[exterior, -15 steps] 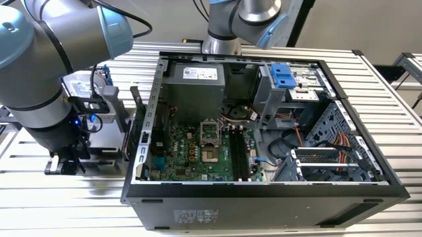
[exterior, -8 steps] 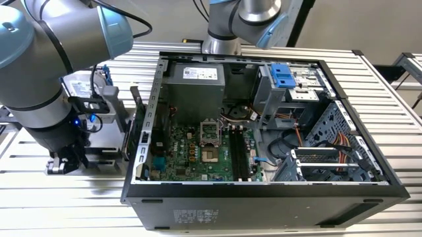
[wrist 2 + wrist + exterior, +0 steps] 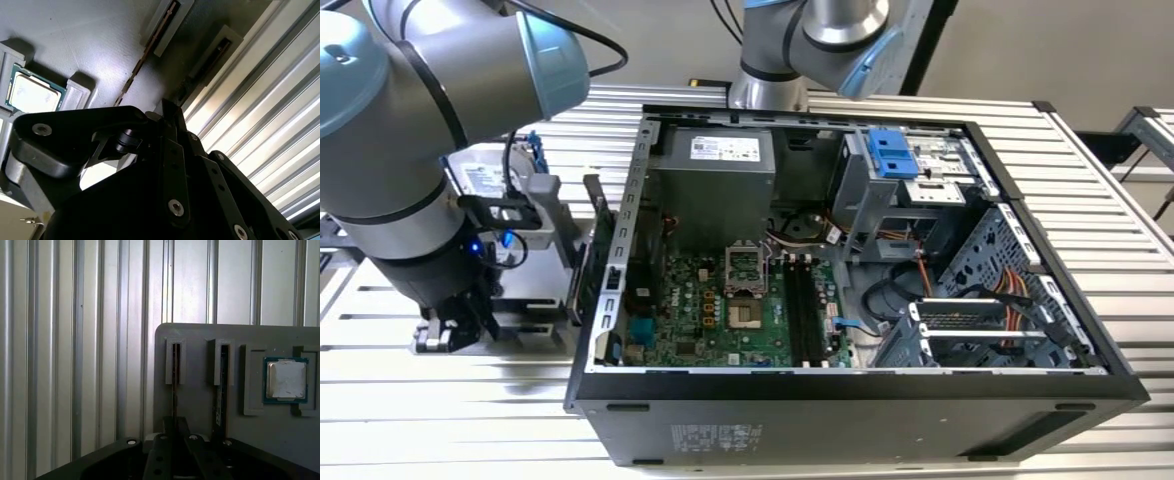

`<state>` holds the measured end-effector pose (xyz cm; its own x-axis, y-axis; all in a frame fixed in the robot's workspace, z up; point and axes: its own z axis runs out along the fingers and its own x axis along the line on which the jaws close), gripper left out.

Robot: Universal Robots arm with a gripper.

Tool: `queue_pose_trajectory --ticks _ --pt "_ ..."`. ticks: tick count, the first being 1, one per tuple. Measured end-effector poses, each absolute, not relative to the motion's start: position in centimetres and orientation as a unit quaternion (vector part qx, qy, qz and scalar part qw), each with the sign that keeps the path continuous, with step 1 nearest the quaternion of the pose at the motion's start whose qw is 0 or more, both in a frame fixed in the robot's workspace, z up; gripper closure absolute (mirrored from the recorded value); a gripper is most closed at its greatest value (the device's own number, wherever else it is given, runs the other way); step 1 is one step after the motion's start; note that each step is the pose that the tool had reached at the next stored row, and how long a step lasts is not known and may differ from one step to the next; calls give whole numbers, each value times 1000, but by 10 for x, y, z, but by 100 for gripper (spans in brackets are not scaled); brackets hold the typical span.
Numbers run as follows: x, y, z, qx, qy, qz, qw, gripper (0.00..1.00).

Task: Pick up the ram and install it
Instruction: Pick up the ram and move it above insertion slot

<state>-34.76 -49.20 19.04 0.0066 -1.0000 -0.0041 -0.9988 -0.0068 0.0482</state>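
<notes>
The ram — a thin, narrow stick, seen edge-on — stands on its long edge in a slotted guide of the grey holder plate. In the second wrist view its edge appears brownish and notched.

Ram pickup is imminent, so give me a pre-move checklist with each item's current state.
1. Arm's gripper in line with the ram: ok.
2. The ram standing on edge in its tray holder: ok.
3. The ram held: cannot tell.
4. Long black slots on the motherboard look empty: ok.
5. PC case open, side panel off: ok.
</notes>
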Motion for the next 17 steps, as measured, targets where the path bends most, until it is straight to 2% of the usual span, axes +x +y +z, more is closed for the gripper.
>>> queue_pose_trajectory --ticks 17 --pt "-348 -492 204 709 -705 -18 16 100"
